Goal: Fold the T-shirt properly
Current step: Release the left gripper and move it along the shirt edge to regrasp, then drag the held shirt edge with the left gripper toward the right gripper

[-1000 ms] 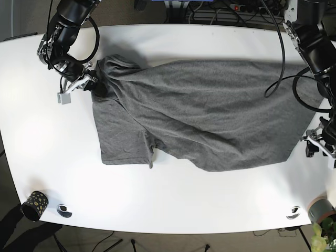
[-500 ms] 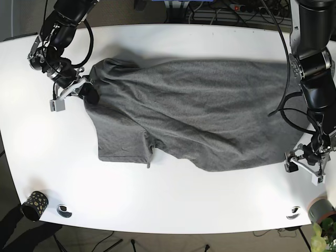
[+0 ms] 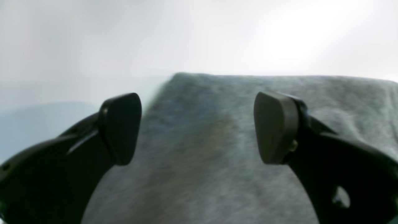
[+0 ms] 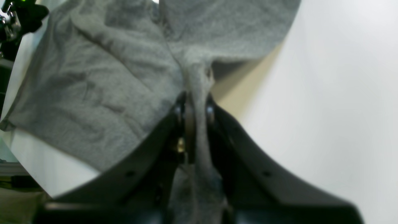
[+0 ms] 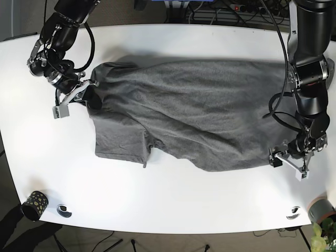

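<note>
The grey T-shirt (image 5: 194, 113) lies spread and wrinkled across the white table (image 5: 173, 199). My right gripper (image 5: 90, 97), on the base view's left, is shut on a bunched fold at the shirt's left edge. The right wrist view shows the fabric (image 4: 93, 77) pinched between its jaws (image 4: 194, 109). My left gripper (image 5: 278, 158) is low at the shirt's lower right corner. In the left wrist view it (image 3: 197, 127) is open, its fingers (image 3: 275, 127) either side of the shirt's edge (image 3: 233, 93), and I cannot tell if they touch the cloth.
A black dotted cup (image 5: 34, 205) and a small round fitting (image 5: 64, 210) sit at the front left. Another fitting (image 5: 293, 212), a grey roll (image 5: 321, 210) and a plant (image 5: 323, 236) are at the front right. Cables (image 5: 231, 10) run behind the table.
My left arm has come in from the table's right edge to the shirt's lower right corner. My right gripper has risen slightly, dragging the shirt's left side a little leftward.
</note>
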{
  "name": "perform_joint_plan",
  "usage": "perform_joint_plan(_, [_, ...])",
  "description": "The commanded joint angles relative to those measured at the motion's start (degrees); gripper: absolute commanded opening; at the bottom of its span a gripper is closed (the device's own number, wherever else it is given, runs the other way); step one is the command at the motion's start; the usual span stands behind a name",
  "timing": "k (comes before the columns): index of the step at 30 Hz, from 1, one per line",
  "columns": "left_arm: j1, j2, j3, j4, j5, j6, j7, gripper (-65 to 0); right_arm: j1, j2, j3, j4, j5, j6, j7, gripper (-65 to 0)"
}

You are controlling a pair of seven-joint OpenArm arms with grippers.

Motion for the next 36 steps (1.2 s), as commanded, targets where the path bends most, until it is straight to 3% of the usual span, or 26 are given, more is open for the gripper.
perform_joint_plan(1, [-1.1, -0.6, 0.0, 0.8, -0.5, 0.0, -1.5, -11.5, 0.6, 1.0, 0.2, 1.3, 1.3, 0.38, 1.3, -65.0])
perform_joint_plan(6, [0.9, -0.8, 0.4, 0.9, -0.2, 0.1, -5.4, -11.5, 0.7, 1.1, 0.2, 1.2, 1.2, 0.38, 1.3, -65.0])
perform_joint_plan(14, [3.0, -2.5, 1.1, 1.1, 4.1, 0.1, -8.4, -11.8, 0.6, 1.1, 0.1, 1.2, 1.2, 0.38, 1.3, -65.0])
perform_joint_plan(17, [3.3, -4.9, 1.1, 1.1, 4.1, -0.1, -8.5, -11.8, 0.7, 1.0, 0.1, 1.2, 1.2, 0.38, 1.3, -65.0])
perform_joint_plan(24, [5.8, -5.2, 2.2, 1.1, 3.7, -0.4, -7.2, -12.2, 0.7, 1.0, 0.1, 1.2, 1.3, 0.38, 1.3, -65.0])
perform_joint_plan(26, [6.4, -5.2, 2.2, 1.1, 3.6, -1.9, -6.2, -15.0, 0.8, 1.0, 0.1, 1.2, 1.3, 0.38, 1.3, -65.0])
perform_joint_plan(31, [7.4, -5.1, 2.3, 1.1, 3.6, -8.1, -5.2, -30.6, 0.8, 1.0, 0.1, 1.2, 1.3, 0.38, 1.3, -65.0])
perform_joint_plan(36, [7.8, -4.5, 2.2, 1.2, 3.5, -13.6, -3.0, -34.7, 0.8, 1.0, 0.1, 1.2, 1.3, 0.38, 1.3, -65.0])
